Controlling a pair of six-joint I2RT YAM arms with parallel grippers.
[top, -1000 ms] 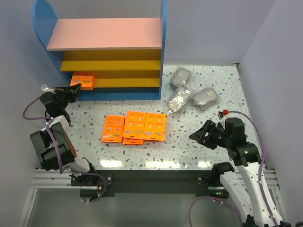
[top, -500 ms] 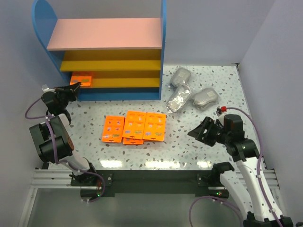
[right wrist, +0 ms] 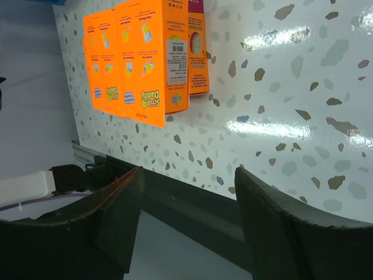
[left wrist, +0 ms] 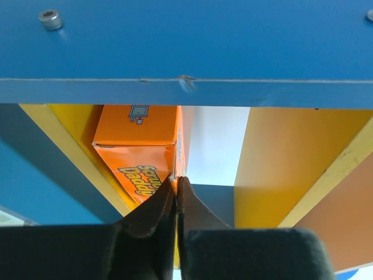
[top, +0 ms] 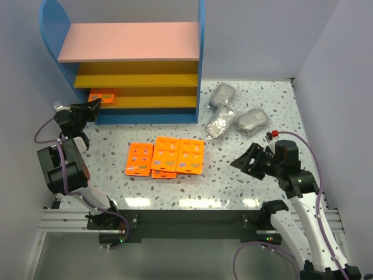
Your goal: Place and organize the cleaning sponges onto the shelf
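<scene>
Orange pack on shelf: one flat orange rectangular pack (left wrist: 137,140), at the left end of the lower yellow board of the blue-framed shelf with the pink top (top: 128,41)
Left pincer (left wrist: 175,185): squeezed narrow by that pack's edge, not holding it
Right pincer (right wrist: 187,175): wide, holding nothing, over the speckled table (top: 233,186)
Done: one pack in, already let go
Left to do: pile of orange packs (top: 166,157) and three grey bundles in clear bags (top: 218,122) — all lying on the table

Bright, even overhead light leaves white glare patches on my glossy table (top: 221,181). My left fingers (left wrist: 148,213) sit dark and soft-focused near the lens.
</scene>
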